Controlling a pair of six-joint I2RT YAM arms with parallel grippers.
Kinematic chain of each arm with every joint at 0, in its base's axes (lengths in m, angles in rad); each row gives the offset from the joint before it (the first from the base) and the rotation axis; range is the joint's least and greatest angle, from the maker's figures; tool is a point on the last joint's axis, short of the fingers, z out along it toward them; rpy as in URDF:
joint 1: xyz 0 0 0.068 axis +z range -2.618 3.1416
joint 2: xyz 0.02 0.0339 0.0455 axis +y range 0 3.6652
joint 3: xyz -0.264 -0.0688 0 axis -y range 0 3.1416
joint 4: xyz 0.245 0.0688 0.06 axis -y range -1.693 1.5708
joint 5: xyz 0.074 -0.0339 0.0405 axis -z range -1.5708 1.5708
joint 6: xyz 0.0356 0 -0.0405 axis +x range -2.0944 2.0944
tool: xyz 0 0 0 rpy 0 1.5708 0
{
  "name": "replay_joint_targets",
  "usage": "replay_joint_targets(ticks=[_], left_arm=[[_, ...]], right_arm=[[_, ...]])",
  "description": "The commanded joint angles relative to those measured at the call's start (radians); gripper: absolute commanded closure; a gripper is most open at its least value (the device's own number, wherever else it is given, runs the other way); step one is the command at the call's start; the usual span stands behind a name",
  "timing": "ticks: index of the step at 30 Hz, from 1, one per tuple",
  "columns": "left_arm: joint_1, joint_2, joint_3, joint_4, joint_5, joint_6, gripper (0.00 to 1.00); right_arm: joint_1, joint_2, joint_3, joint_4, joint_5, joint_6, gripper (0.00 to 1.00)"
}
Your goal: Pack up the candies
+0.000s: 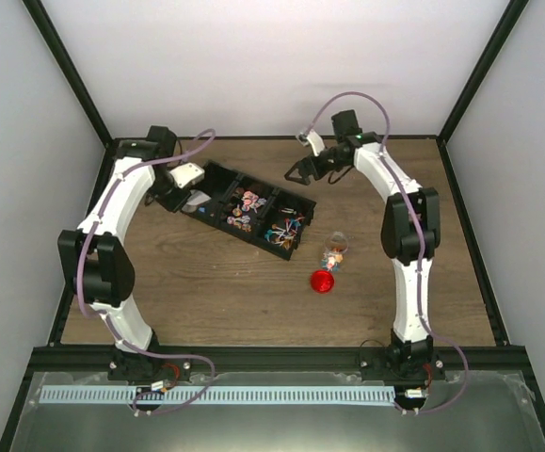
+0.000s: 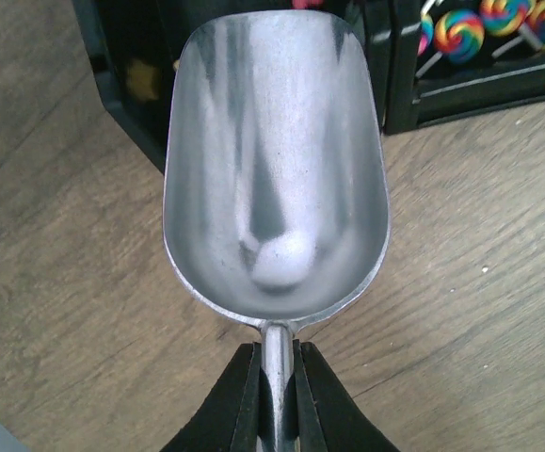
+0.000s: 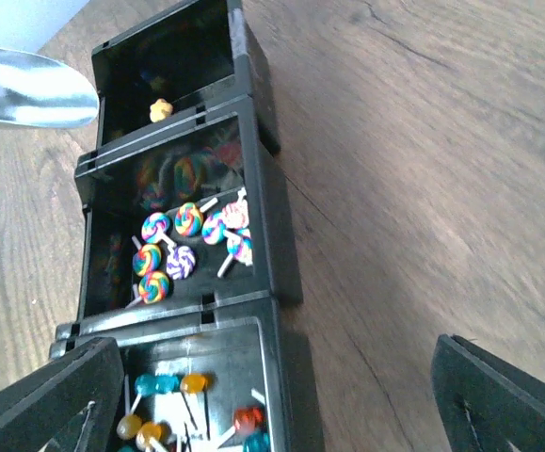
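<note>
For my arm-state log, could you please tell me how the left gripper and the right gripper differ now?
The left gripper is shut on the handle of the metal scoop; the right gripper stands open, holding nothing. The left gripper is by the left end of the black tray, the right gripper by its other end. Both are near the tray.

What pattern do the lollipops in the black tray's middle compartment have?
The lollipops have rainbow spiral swirls, clearest in the right wrist view.
</note>
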Motion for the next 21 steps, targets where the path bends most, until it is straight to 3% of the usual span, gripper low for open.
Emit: replay_joint_targets(ticks=[1,11,21], left_arm=[[-0.002,0.01,-0.02,0.026,-0.07,0.016,0.96],[-0.043,0.171,0.107,-0.012,-0.124,0.062,0.96],[-0.074,0.285,0.171,0.01,-0.135,0.086,0.96]], right_arm=[[0.072,0.058,0.112,-0.015,0.09,-0.041,0.09],[0.19,0.181,0.21,0.023,0.173,-0.025,0.14],[0.201,0.209,0.21,0.03,0.166,-0.032,0.25]])
